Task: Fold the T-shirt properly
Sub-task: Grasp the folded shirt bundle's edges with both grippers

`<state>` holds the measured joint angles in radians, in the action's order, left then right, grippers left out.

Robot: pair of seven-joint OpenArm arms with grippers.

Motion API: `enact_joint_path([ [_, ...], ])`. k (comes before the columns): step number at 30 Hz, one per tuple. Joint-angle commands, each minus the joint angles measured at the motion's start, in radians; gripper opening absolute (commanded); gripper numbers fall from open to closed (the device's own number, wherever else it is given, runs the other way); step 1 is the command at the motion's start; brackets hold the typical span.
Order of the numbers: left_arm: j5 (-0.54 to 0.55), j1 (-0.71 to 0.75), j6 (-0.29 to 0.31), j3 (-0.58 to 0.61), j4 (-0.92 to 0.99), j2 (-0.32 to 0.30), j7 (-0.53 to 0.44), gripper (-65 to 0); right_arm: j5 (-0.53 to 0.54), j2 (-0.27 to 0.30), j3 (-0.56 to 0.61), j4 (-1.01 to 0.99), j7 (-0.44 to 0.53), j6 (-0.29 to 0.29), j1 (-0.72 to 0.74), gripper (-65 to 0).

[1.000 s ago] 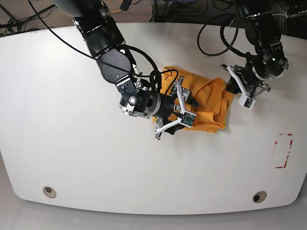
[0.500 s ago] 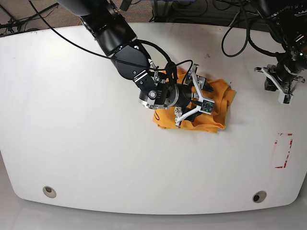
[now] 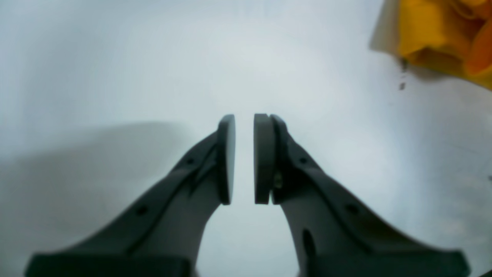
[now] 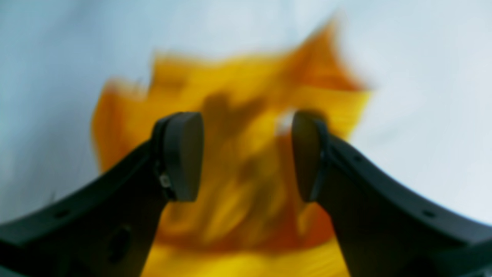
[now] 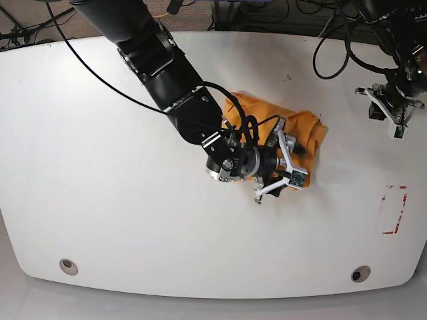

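The orange-yellow T-shirt [image 5: 305,130] lies bunched in a rough bundle right of the table's middle. My right gripper [image 5: 287,167] hovers over its near right part. In the right wrist view, the right gripper [image 4: 246,123] is open, with blurred folds of the T-shirt [image 4: 246,84] below the gap and nothing between the pads. My left gripper [image 5: 385,113] hangs over bare table at the far right, well apart from the cloth. In the left wrist view, the left gripper [image 3: 244,117] has its pads a thin slit apart and holds nothing. A corner of the T-shirt [image 3: 442,34] shows at the upper right.
The white table [image 5: 120,200] has a red-outlined rectangle [image 5: 393,210] near its right edge. Two round holes [image 5: 69,267] [image 5: 360,273] sit by the front edge. A small dark mark [image 3: 401,79] lies beside the shirt. Cables hang behind the table.
My right arm has swept rightward across the shirt toward its near right side. My left arm has pulled away from the cloth to the far right edge.
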<state>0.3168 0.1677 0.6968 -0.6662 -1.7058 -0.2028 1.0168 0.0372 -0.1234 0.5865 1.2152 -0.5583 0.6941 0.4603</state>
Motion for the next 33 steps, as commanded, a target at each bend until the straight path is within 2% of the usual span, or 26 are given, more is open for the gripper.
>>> enact_joint_path([
  [1, 0.011, -0.004, 0.001, 0.020, -0.018, 0.007, -0.010, -58.5, 0.017, -0.020, 0.000, -0.013, 0.057, 0.004, 0.078, -30.8],
  [5, 0.011, -0.012, 0.001, 0.078, -0.021, 0.018, -0.010, -58.5, 0.017, -0.015, 0.000, 0.005, 0.073, 0.004, 0.104, -30.8],
  [10, 0.012, -0.024, 0.001, 0.162, -0.023, 0.033, -0.010, -58.3, 0.025, 0.041, -0.012, 0.064, 0.036, 0.004, 0.107, -30.8],
  [12, 0.012, -0.040, 0.001, 0.231, -0.044, 0.047, -0.010, -58.5, 0.028, 0.055, -0.073, 0.105, 0.025, 0.004, 0.097, -30.8],
  [15, 0.012, -0.023, 0.001, 0.274, -0.135, 0.055, -0.010, -58.5, 0.020, 0.066, -0.152, 0.211, -0.032, 0.004, 0.025, -30.8],
  [18, 0.009, -0.046, 0.001, 0.354, -0.170, 0.096, -0.010, -58.3, 0.030, 0.098, -0.231, 0.226, -0.041, 0.004, 0.016, -30.8],
  [20, 0.012, -0.078, 0.001, 0.397, -0.207, 0.099, -0.002, -58.3, 0.028, 0.107, -0.260, 0.237, -0.044, 0.004, 0.004, -30.9],
  [23, 0.012, -0.049, 0.001, 0.422, -0.279, 0.101, -0.002, -58.3, 0.030, 0.129, -0.294, 0.358, -0.104, 0.004, -0.074, -36.5],
  [28, -0.005, -0.124, 0.001, 0.484, -0.231, 0.130, -0.003, -58.2, 0.028, 0.135, -0.325, 0.315, -0.115, 0.004, -0.087, -48.4],
  [33, -0.069, -0.087, 0.001, 0.492, -0.201, 0.138, -0.010, -58.2, 0.019, 0.140, -0.328, 0.344, -0.113, 0.004, -0.160, -50.4],
])
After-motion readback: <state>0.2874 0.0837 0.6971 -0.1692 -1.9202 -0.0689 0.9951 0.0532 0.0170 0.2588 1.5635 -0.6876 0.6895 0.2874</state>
